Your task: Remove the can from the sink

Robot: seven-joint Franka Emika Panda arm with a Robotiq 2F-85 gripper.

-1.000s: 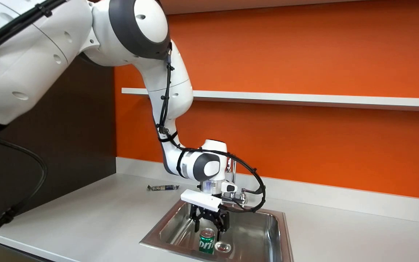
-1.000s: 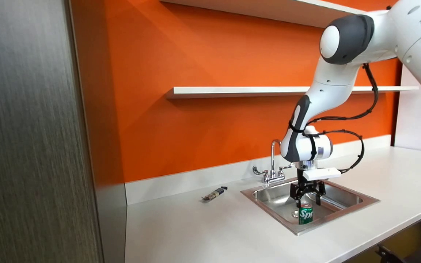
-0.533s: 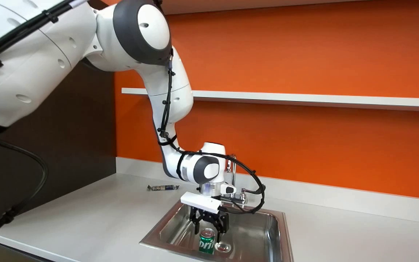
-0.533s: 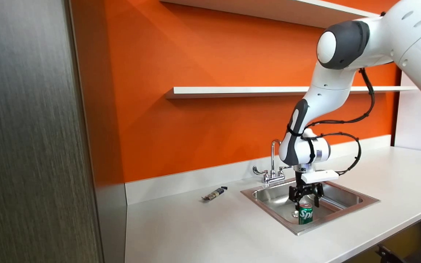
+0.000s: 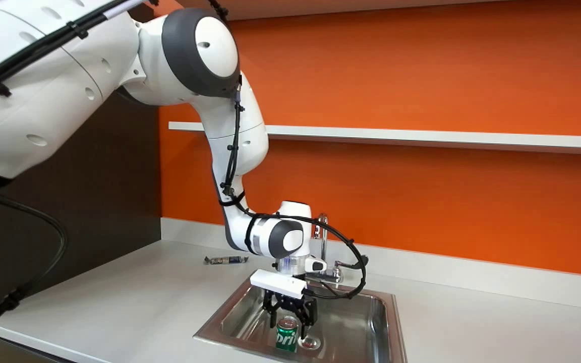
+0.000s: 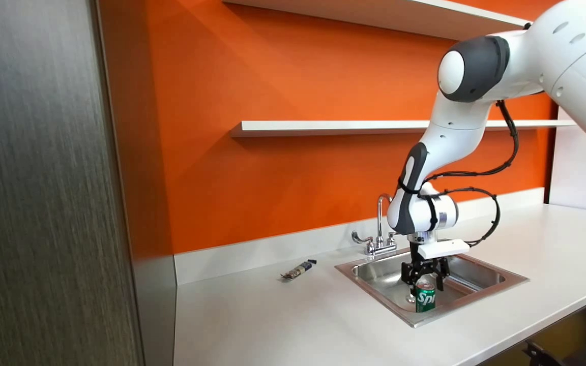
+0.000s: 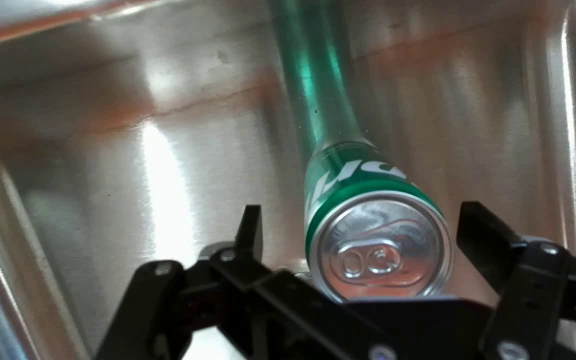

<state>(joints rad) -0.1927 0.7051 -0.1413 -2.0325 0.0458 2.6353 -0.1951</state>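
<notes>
Can (image 7: 378, 235) upright in the sink (image 6: 377, 294), near the drain (image 5: 309, 343); not yet lifted. Step looks like lining up the grasp. Gripper (image 7: 360, 217) points down, fingers (image 7: 488, 240) apart; the wrist view puts the can between them, closer to one than the other. Contact uncertain, as is how far the tips reach below the can's top. The wide spread likely serves to clear the round wall and pinch it from both sides; centring first seems wise, since an uneven squeeze could skid or tip it.

Can: smooth cylinder, glossy green, pale lettering, silvery tabbed top; probably thin metal that dents. Sink: rectangular, soft-cornered, brushed steel mirroring the green. Chrome faucet (image 6: 380, 246) at its rear edge. Pale tabletop (image 6: 252, 325) carries a crinkled packet (image 6: 298, 270), well apart.
</notes>
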